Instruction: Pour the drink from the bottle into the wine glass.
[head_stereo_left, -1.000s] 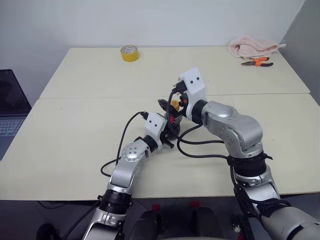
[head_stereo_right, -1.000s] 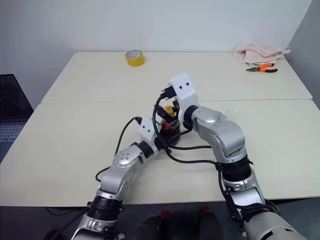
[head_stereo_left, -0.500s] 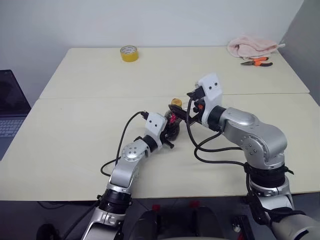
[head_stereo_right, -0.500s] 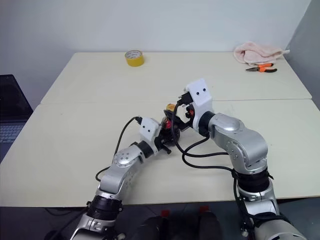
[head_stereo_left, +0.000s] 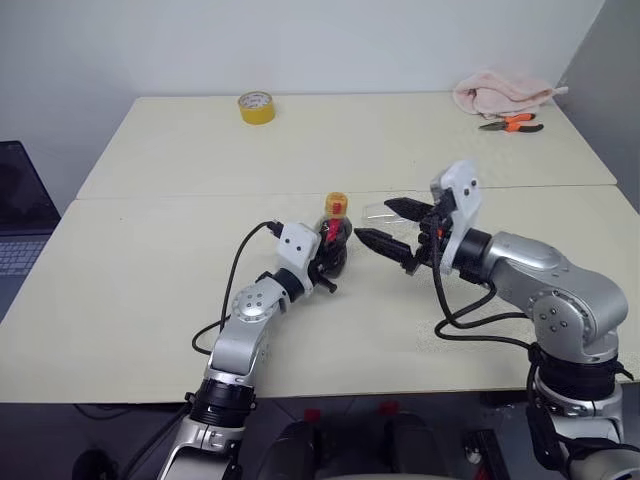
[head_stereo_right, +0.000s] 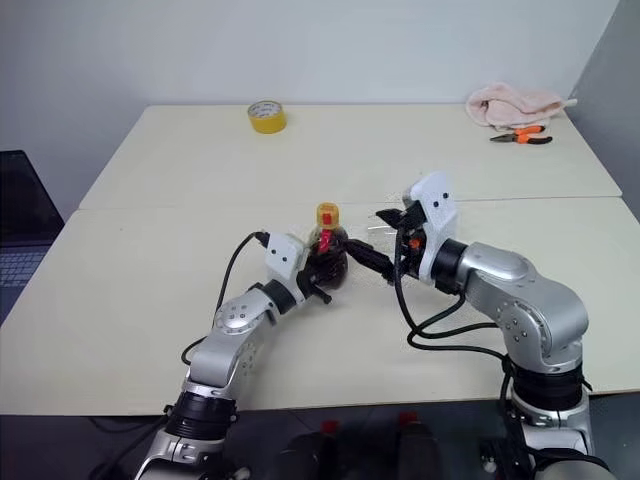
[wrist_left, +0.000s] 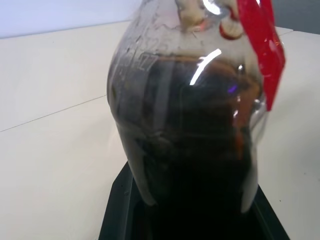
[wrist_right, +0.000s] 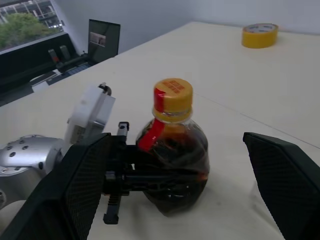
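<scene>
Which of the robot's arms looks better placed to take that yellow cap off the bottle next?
Probably the right. The left gripper is shut on the bottle, holding it upright on the table. The right gripper is open beside it, free to reach the yellow cap.

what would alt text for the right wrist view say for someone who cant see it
A small clear bottle of dark drink with its yellow cap on stands upright on a pale table, gripped around its body by the left claw. The right claw's two black fingers stand wide apart either side of it, not touching. A yellow tape roll lies far behind.
</scene>
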